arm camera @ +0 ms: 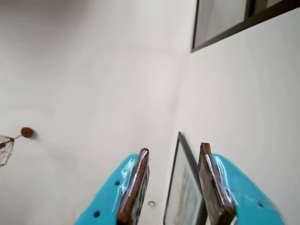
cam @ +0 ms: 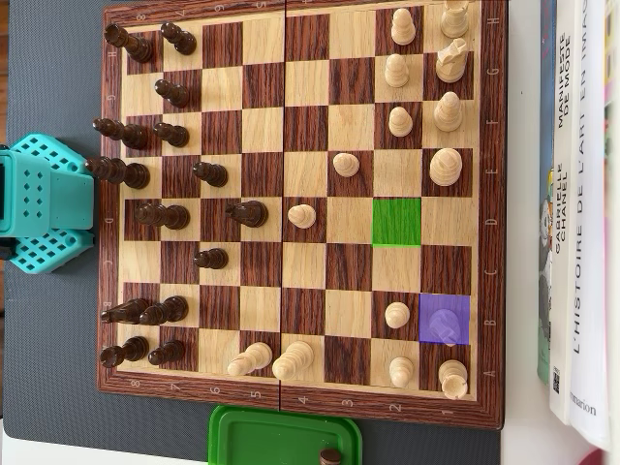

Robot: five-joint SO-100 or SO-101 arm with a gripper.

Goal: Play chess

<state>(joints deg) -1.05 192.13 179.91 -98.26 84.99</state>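
Note:
In the overhead view the wooden chessboard [cam: 262,97] lies with dark pieces [cam: 174,92] along its left side and light pieces [cam: 447,167] mostly on the right. A green-tinted square [cam: 396,221] stands empty. A purple-tinted square [cam: 460,308] holds a light piece [cam: 445,327]. The teal arm [cam: 39,203] sits off the board's left edge. In the wrist view my gripper [arm camera: 174,148] points up at a pale wall and ceiling. It is open, with nothing between its brown-padded fingers [arm camera: 136,185]. The board is out of that view.
A green container [cam: 284,436] with a dark piece [cam: 330,455] in it touches the board's bottom edge. Books [cam: 581,213] lie along the right. A framed picture [arm camera: 183,187], a window frame [arm camera: 225,23] and a wire lamp [arm camera: 7,147] show in the wrist view.

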